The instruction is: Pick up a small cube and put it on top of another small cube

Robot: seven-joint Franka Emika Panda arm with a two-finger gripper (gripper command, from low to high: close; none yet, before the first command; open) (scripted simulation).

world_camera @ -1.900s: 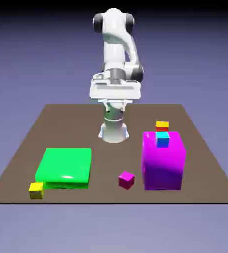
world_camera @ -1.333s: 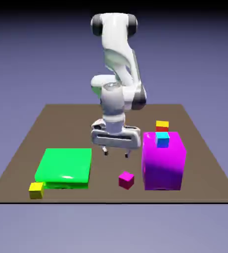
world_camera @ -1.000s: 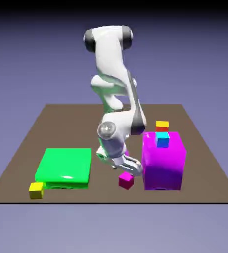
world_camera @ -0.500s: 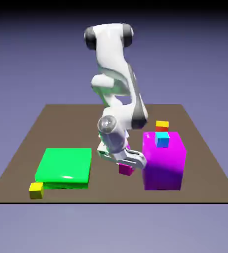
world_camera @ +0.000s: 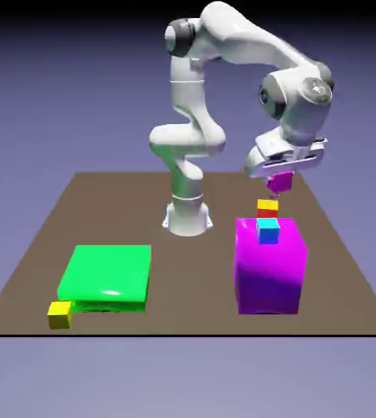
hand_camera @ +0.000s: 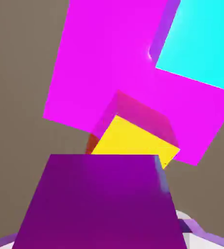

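Observation:
My gripper is shut on the small magenta cube and holds it in the air at the exterior view's right. Just below it, with a small gap, is an orange-red cube whose top looks yellow. In the hand view the held magenta cube fills the bottom and hides the fingertips. Beyond it shows the orange-red cube's yellow-looking top, with a sliver of its red side.
A large magenta block stands in front of the orange-red cube, with a cyan cube on its top. A flat green block lies at the exterior view's left, and a yellow cube sits by its near corner.
The gripper came down onto the small magenta cube beside the large block and shut on it. It then lifted the cube and carried it back and right, above the orange-red cube.

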